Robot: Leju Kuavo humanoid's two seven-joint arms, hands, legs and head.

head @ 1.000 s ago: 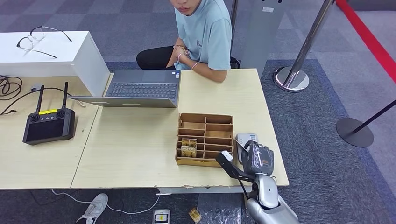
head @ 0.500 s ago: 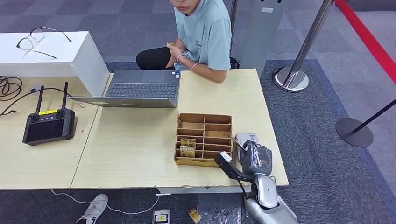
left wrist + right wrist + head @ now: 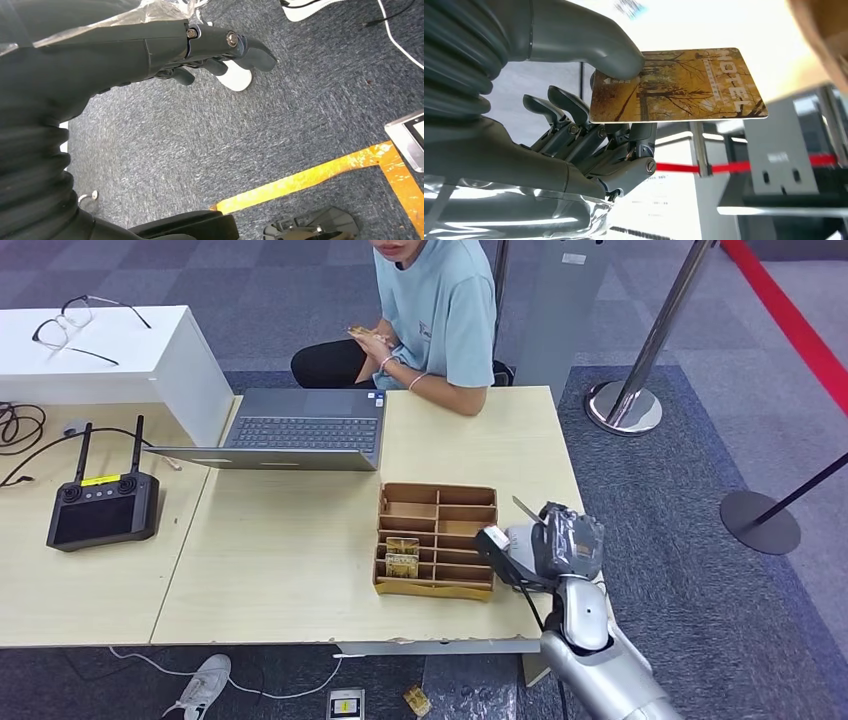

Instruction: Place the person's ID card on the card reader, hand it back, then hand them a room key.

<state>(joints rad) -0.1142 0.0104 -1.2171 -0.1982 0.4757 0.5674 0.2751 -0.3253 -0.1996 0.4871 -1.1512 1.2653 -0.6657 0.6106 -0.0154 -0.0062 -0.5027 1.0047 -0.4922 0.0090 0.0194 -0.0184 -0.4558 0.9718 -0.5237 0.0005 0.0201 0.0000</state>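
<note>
The right hand [image 3: 589, 125] pinched a glossy rectangular room key [image 3: 676, 85], printed with golden trees, between thumb and fingers above the pale wooden bench [image 3: 300, 540], beside the cardboard divider tray [image 3: 437, 538]. The left hand [image 3: 200, 47] hung over carpet, fingers spread open, holding nothing.
</note>
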